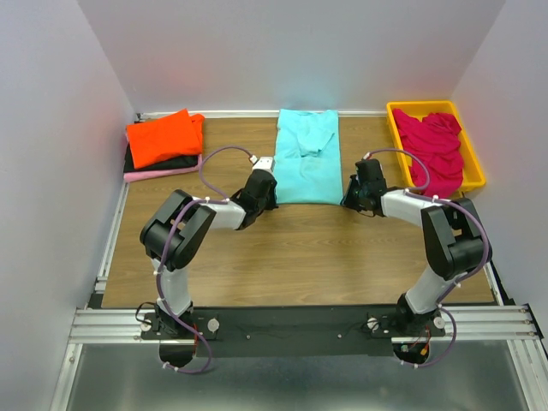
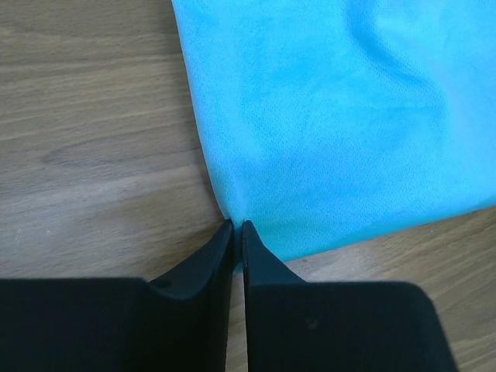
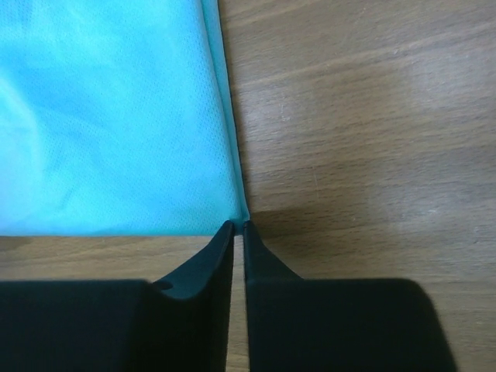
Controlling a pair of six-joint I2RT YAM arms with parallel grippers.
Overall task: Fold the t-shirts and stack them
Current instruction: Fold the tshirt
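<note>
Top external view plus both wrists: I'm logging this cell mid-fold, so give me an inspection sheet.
Surface: wood-grain table, no stains seen.
Job's things: turquoise t-shirt lies partly folded, far middle; orange-red t-shirt tops a stack over black t-shirt and pale pink t-shirt, far left; magenta t-shirt heaped in yellow tray, far right.
Clutter: nothing seen.
Grippers: left gripper fingers shut on the turquoise shirt's near left corner; right gripper likewise on its near right corner.
Cables: purple cables loop above both arms.
Surroundings: white walls; metal rail at the near edge.
</note>
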